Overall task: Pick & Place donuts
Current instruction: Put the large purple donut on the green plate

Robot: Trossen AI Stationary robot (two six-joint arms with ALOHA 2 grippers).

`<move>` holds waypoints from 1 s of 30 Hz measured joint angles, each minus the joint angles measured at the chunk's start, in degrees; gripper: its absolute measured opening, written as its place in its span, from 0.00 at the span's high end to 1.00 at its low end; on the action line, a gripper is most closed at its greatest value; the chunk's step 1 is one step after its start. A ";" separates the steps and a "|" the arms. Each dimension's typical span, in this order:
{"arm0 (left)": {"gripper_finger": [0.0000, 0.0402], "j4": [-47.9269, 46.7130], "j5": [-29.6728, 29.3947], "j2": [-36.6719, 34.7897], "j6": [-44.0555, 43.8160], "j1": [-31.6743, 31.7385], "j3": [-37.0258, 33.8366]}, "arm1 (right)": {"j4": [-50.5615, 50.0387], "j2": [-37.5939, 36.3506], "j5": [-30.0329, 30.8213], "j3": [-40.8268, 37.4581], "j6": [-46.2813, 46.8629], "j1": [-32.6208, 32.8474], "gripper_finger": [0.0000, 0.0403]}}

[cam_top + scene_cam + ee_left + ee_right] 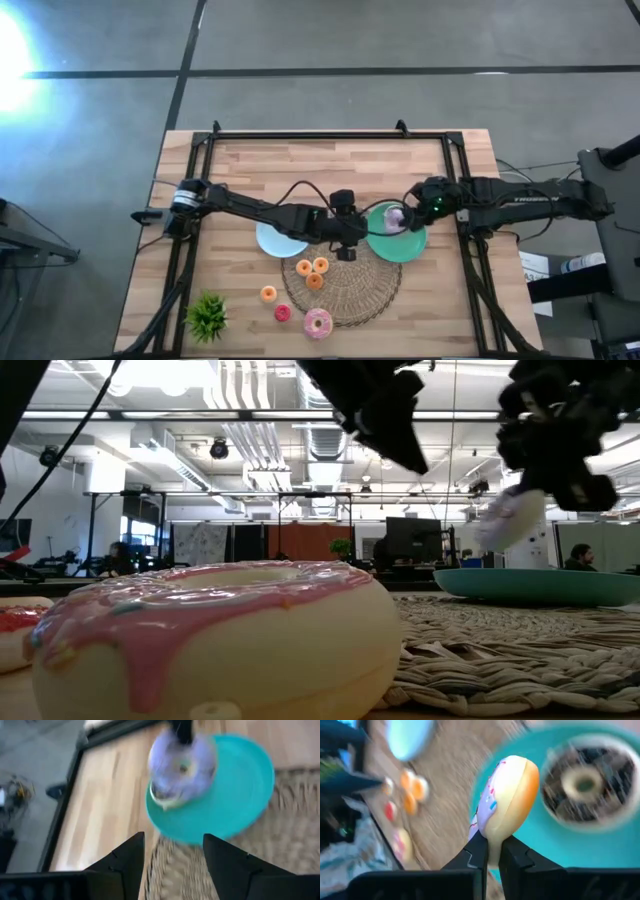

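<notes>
My right gripper (494, 842) is shut on the lilac-white frosted donut (507, 802) and holds it over the green plate (408, 246). The dark brown donut (582, 785) lies flat on that plate. My left gripper (173, 836) is open and holds nothing; it hovers just left of the plate, by the far edge of the woven mat (345, 295). The pink-frosted donut (318, 323) lies at the mat's near edge and fills the low view (210, 640). Three tiny orange donuts (313, 271) sit on the mat. One orange donut (268, 294) and one red-pink donut (282, 313) lie on the wood. My right gripper pinches the lilac-white donut by its rim (492, 832) between the two fingers, coming from above and from the table's right. The donut stands on edge. In the low view it hangs below the fingers (510, 520), lifted clear above the green plate (540, 582).
A light-blue plate (275, 240) lies left of the mat, partly under my left arm. A small spiky green plant (207, 315) stands at the near left corner. A black frame runs along the table's edges. People and desks show in the room behind.
</notes>
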 joint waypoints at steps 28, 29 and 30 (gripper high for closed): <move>0.56 -16.16 0.42 -0.24 -10.84 -0.39 0.00 | -14.14 -2.26 -2.71 -6.47 -2.56 1.11 0.68; 0.56 -16.32 0.46 -0.27 -11.13 -0.39 0.00 | -15.55 -2.24 -0.59 -5.40 -3.27 1.11 0.67; 0.56 -16.53 0.68 -0.30 -11.32 -0.42 0.00 | -16.49 -2.18 1.60 -4.29 -4.12 1.11 0.65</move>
